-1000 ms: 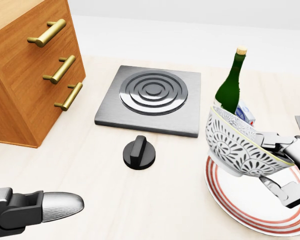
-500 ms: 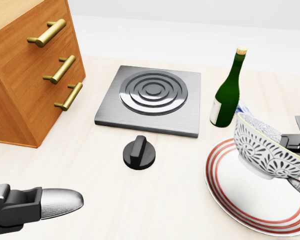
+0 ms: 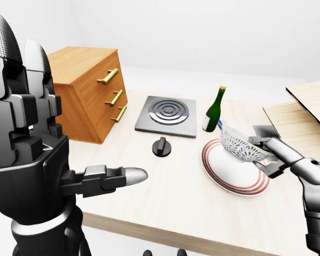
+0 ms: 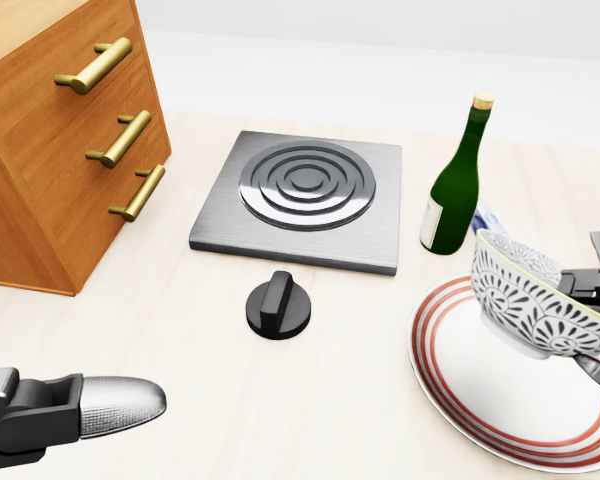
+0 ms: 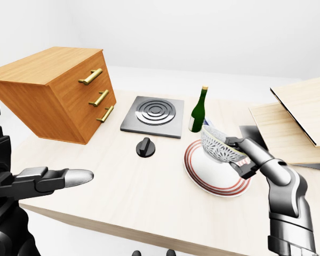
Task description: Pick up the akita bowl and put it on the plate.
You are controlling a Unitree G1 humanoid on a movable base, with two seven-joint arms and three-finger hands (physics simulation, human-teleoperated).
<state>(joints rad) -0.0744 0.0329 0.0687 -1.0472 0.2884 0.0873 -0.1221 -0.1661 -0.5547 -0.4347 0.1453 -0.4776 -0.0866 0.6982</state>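
Observation:
The akita bowl (image 4: 536, 298), white with a dark leaf pattern, hangs tilted over the white middle of the red-ringed plate (image 4: 448, 398) at the right of the head view. My right hand (image 5: 241, 155) is shut on the bowl's right rim, thumb inside and fingers (image 4: 592, 285) outside. Whether the bowl's foot touches the plate cannot be told. At the lower left, far from both, my left hand (image 4: 100, 410) hovers over the table, open, fingers stretched out and holding nothing.
A green bottle (image 4: 455, 190) stands just above the plate with a small blue-white carton (image 4: 487, 216) behind the bowl. A grey burner plate (image 4: 305, 190) and black knob (image 4: 277, 305) sit mid-table. A wooden drawer cabinet (image 4: 60, 140) stands left; wooden boards (image 5: 301, 120) lie right.
Over the last second my right hand carried the bowl right and down, uncovering the bottle and bringing the bowl low over the plate. It has barely moved in the last half second. The left hand stayed put.

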